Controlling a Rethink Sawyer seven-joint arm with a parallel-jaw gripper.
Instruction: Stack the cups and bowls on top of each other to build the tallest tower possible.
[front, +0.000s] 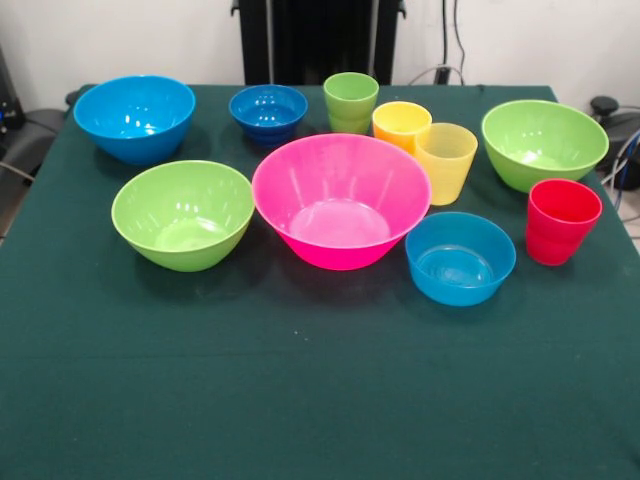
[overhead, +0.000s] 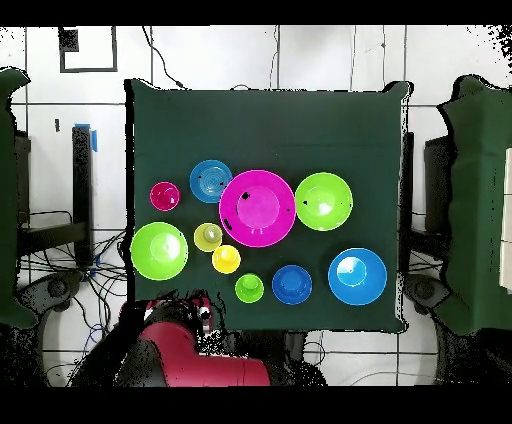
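All the bowls and cups stand apart and upright on the green cloth; none is stacked. The large pink bowl (front: 340, 198) is in the middle, with lime green bowls at its left (front: 183, 212) and far right (front: 543, 142). The medium blue bowl (front: 135, 115) and the small dark blue bowl (front: 268, 110) stand at the back. The small light blue bowl (front: 460, 258) is in front right. The green cup (front: 350, 100), orange cup (front: 400, 122), yellow cup (front: 445, 160) and red cup (front: 560, 220) stand nearby. My gripper (overhead: 203, 313) is drawn back at the table's edge by the red arm (overhead: 190, 350).
The green cloth (front: 300, 400) covers the whole table. The black pedestal (front: 318, 40) stands behind the far edge. Cables lie on the floor beside the table (overhead: 60, 270).
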